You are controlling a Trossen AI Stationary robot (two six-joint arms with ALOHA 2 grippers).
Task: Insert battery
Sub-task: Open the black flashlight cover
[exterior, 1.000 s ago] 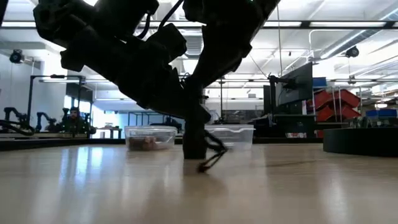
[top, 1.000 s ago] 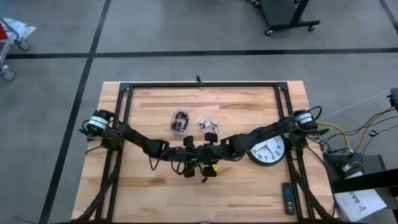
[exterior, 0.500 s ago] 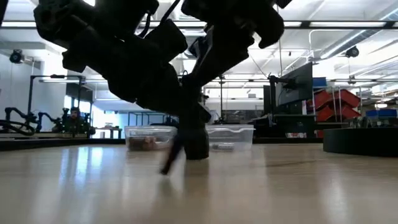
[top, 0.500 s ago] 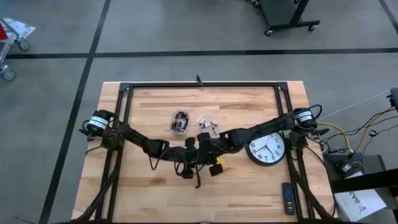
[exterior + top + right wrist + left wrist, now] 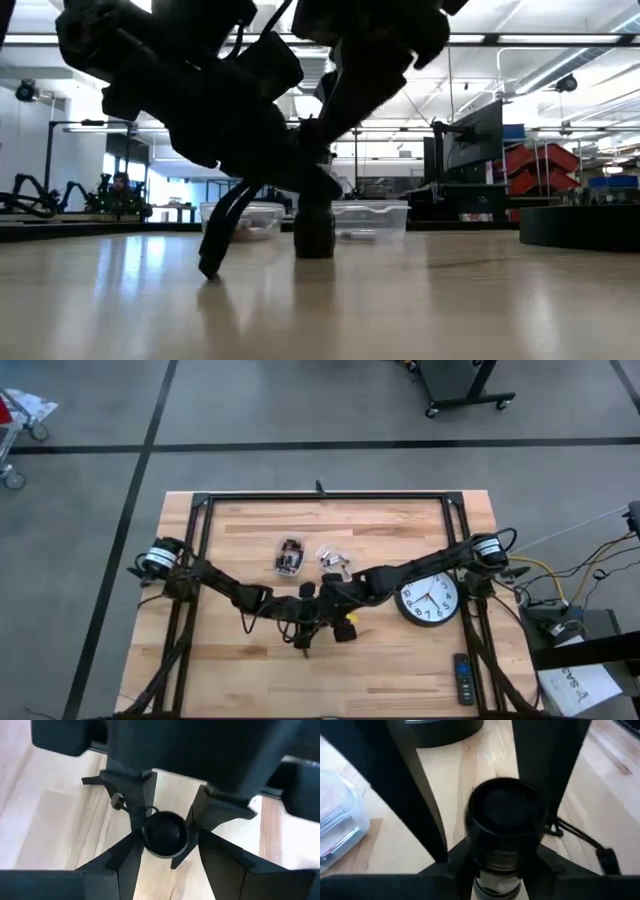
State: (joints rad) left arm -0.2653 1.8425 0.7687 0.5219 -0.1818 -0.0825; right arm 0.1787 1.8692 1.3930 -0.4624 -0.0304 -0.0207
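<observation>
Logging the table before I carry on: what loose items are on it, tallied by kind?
Flashlight, held upright at centre: 1
Clear containers: 2
Wall clock: 1
Remote: 1
Total: 5

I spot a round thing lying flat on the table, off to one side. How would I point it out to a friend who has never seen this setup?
Start at the wooden table seen from above and follow the right arm back from the middle toward its base. Just beside that arm lies a wall clock, face up. It is the only round, white-faced thing there; the clear containers are farther back and the remote control is a slim dark bar near the front edge.
</observation>
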